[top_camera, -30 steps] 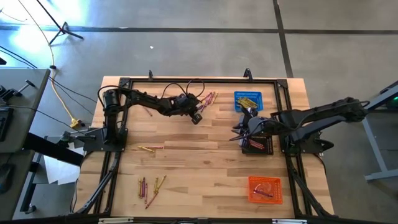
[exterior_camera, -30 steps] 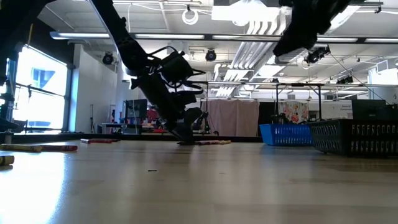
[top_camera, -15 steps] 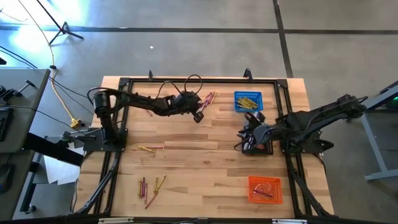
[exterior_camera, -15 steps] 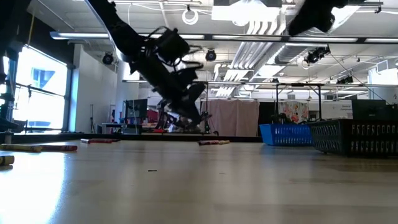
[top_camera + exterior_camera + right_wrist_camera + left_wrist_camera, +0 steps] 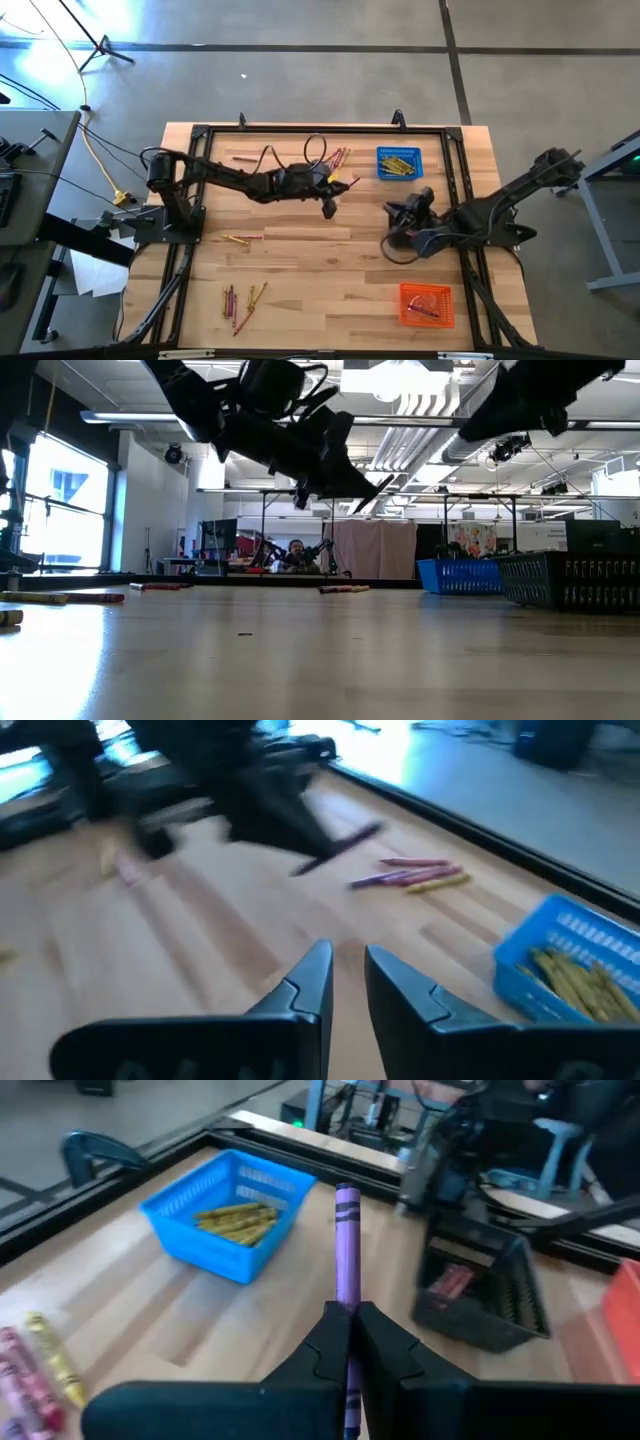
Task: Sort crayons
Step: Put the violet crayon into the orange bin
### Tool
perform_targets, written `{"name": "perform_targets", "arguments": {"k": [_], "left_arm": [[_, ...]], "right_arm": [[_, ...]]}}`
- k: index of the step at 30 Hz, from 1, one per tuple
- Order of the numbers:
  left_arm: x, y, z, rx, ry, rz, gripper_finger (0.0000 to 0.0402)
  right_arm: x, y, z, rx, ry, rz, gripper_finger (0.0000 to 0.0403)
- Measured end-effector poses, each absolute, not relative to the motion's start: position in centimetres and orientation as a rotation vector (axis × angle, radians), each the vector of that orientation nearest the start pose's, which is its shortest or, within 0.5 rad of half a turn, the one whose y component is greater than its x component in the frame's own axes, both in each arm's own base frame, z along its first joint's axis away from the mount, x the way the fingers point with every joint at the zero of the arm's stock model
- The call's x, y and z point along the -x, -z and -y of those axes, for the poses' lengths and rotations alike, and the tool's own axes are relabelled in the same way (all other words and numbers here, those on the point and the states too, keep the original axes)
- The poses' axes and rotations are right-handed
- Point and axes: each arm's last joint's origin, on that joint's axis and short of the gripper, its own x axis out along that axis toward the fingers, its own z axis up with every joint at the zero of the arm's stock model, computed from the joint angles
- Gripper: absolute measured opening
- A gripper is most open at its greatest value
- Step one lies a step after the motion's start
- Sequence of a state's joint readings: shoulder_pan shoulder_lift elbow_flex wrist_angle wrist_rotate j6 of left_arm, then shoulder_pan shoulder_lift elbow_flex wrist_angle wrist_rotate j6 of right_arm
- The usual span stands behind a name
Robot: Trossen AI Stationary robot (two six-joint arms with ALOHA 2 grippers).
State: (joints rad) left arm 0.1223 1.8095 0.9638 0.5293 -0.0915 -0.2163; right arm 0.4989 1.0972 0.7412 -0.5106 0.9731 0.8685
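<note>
Aloft, the left gripper pinches a slim, paper-wrapped purple crayon; the right gripper hangs narrowly parted, empty

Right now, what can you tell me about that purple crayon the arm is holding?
The purple crayon is a thin straight stick in a purple paper wrapper with dark bands near its tip. The left gripper is shut on its middle, so about half of its length sticks out past the fingers, pointing toward the blue basket and the black basket. It is lifted clear of the table, touching nothing but the fingers. In the high view it shows as a small sliver at the gripper's end.
</note>
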Motion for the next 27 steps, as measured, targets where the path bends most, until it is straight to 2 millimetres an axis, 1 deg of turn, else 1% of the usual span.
{"name": "perform_targets", "arguments": {"k": [4, 8, 11, 17, 21, 27], "left_arm": [[-38.0, -18.6, -3.6, 0.216, -0.212, -0.296, 0.0], [-38.1, -18.7, -2.7, 0.225, -0.191, -0.29, 0.0], [-38.2, -19.1, -2.2, 0.225, -0.175, -0.251, 0.0], [-38.3, -19.5, -1.9, 0.225, -0.162, -0.212, 0.0], [-38.4, -19.8, -2.0, 0.227, -0.16, -0.184, 0.0], [-38.9, -20.6, -2.0, 0.217, -0.157, -0.172, 0.0]], "right_arm": [[-19.3, -23.0, -6.8, -0.28, 0.719, -0.349, 0.006], [-20.0, -22.6, -5.8, -0.311, 0.743, -0.313, 0.0085], [-20.6, -23.0, -5.2, -0.327, 0.72, -0.306, 0.0107], [-21.9, -24.2, -4.1, -0.362, 0.677, -0.224, 0.014], [-22.3, -24.7, -3.3, -0.402, 0.698, -0.164, 0.015], [-22.6, -24.8, -2.5, -0.448, 0.675, -0.159, 0.0152]]}}
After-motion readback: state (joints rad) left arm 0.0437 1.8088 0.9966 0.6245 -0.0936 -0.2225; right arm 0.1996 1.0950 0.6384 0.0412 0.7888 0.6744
